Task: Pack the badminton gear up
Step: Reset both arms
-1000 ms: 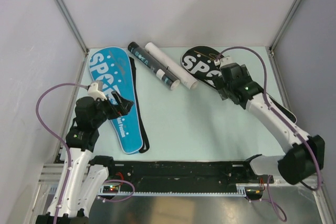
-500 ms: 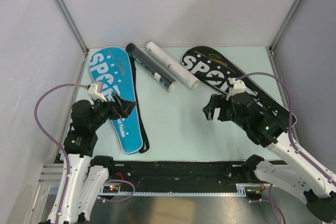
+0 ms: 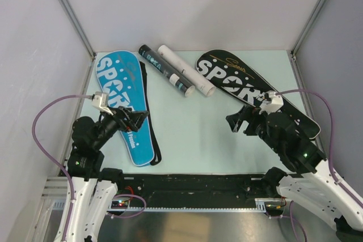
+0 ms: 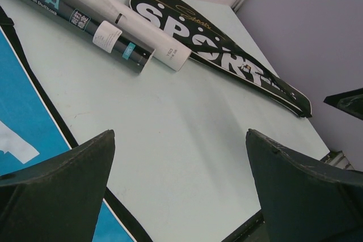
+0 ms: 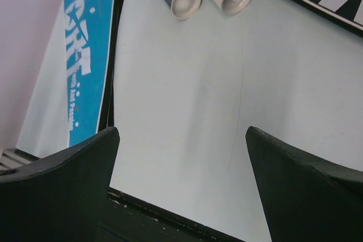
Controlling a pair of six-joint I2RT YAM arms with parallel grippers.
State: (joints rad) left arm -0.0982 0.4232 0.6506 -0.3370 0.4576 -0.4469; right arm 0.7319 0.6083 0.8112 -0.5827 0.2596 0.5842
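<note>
While hanging over the right edge of the blue SPORT bag (image 3: 116, 92), held left gripper (image 3: 139, 118) fingers wide apart, empty. Saw black tube (image 3: 164, 72) touching white tube (image 3: 187, 72) at mid-back. Held right gripper (image 3: 233, 122) fingers parted, empty, just beside black SPORT bag (image 3: 227, 77).

A pale green table (image 3: 198, 134) sits enclosed by plain grey-white walls (image 3: 187, 4) with metal corner posts (image 3: 68, 9).

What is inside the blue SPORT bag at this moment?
Its contents cannot be seen: the blue SPORT bag lies flat on the table, and only its printed outer cover and black edging show.
</note>
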